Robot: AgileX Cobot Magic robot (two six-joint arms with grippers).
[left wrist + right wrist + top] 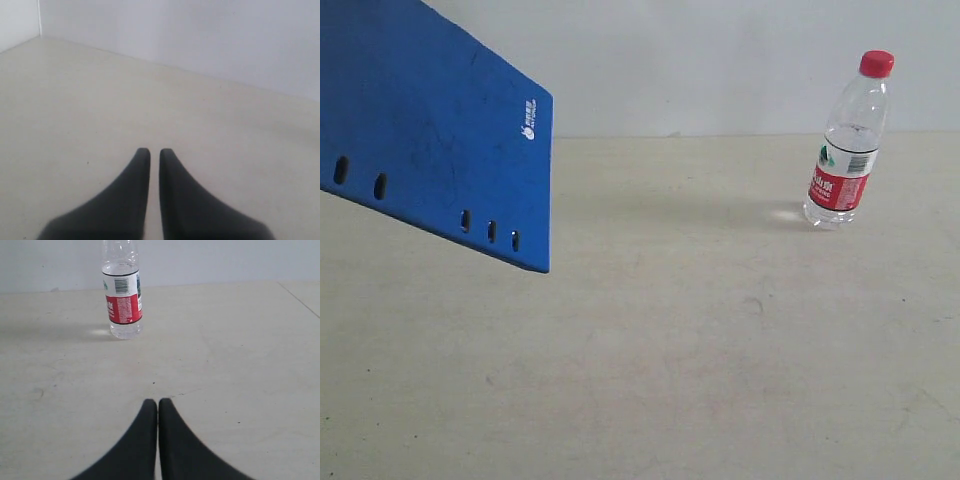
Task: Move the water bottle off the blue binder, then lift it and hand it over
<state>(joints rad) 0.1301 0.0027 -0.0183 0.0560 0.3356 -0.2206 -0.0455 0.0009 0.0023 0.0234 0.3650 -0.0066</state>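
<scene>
Right wrist view: water bottle (pixel 123 302) well beyond jaws.

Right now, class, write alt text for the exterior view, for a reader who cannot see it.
A blue binder fills the upper left, tilted, its lower corner seeming to hang above the pale table. A clear water bottle with a red cap stands upright on the table at far right, well apart from the binder.

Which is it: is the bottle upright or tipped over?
Upright. The bottle stands on its base on the table, red cap on top, apart from the binder.
</scene>
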